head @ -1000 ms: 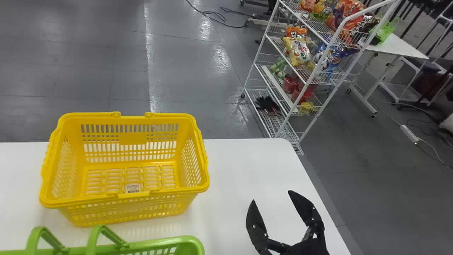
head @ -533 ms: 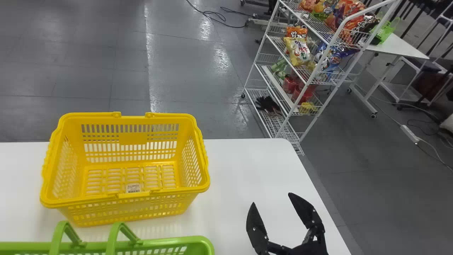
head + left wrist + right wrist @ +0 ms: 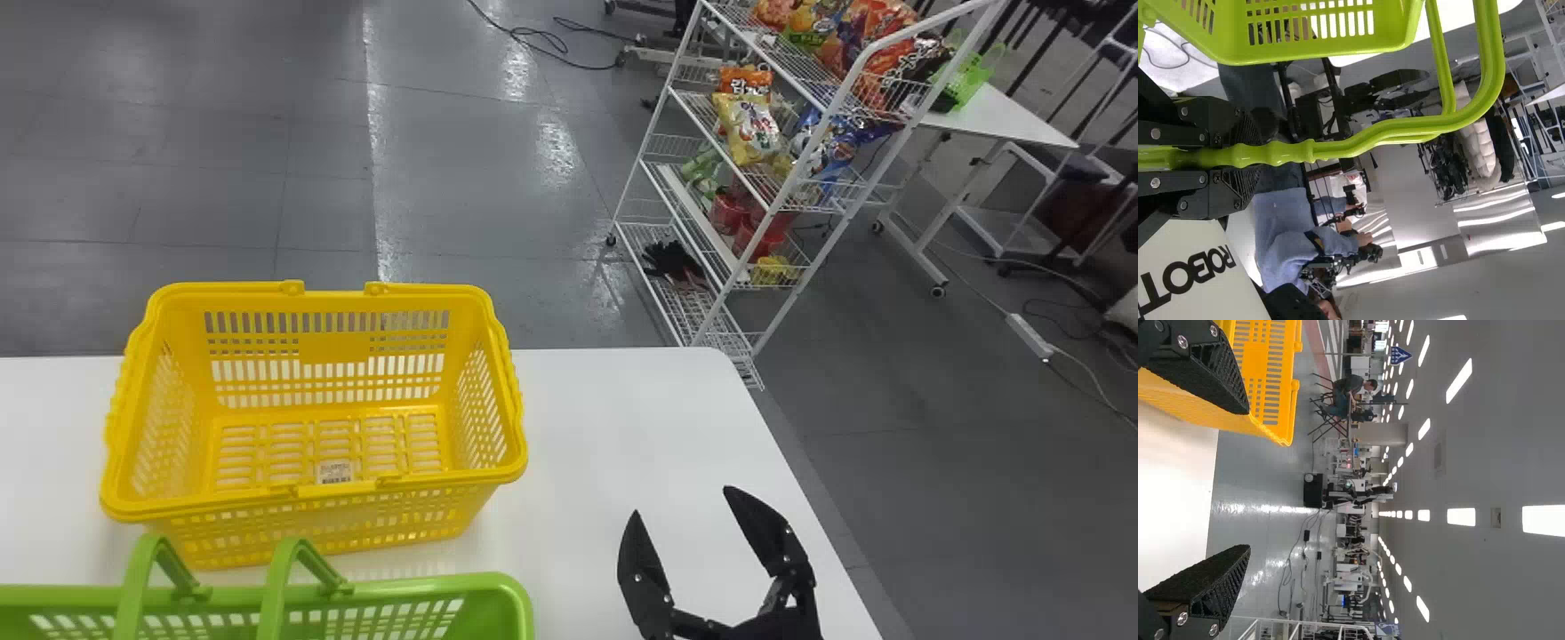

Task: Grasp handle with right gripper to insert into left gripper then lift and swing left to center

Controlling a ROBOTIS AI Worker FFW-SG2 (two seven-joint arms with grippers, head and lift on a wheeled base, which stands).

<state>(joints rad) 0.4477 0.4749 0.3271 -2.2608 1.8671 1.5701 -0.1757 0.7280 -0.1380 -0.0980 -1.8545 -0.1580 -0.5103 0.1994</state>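
Resting between the closed fingers of the left gripper (image 3: 1248,157), the green handle (image 3: 1295,153) belongs to the green basket (image 3: 444,585) at the near left; just beyond that, farther from the robot, the yellow basket (image 3: 311,507) stands on the white table (image 3: 605,427); to the right, well apart from the handle, the right gripper (image 3: 682,500) is spread wide near the table's right edge; at the far right, a white rack (image 3: 783,197) holds snack bags (image 3: 751,129).

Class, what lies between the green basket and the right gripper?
Nothing: the head view shows a bare stretch of white tabletop between the green basket and the right gripper.
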